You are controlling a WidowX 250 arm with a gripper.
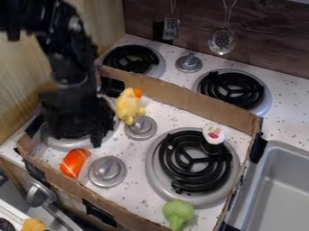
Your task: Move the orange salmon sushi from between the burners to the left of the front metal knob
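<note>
**One claw (78, 135) over the left front burner (59, 143)**

At the left, we see the claw hanging low over that burner; we cannot tell whether it is apart or together. Nearest to it, just below on the speckled white tabletop (138, 187), lies an orange-and-white toy sushi piece (74, 162), beside a silver knob (107, 172). Right of the claw, we find a yellow toy bird (128, 107) with an orange beak, close to another silver knob (140, 127). Behind it is the left rear burner (129, 58).

A low cardboard wall (181, 100) surrounds the front burners. Toward the near edge, we spot a green toy broccoli (178, 214). Farther right, a toy maki roll (213, 137), its white top marked pink and green, stands on the right front burner (193, 162). Above hang a spatula (171, 28) and a skimmer (222, 41); at the far right is a gray sink (274, 185).
</note>
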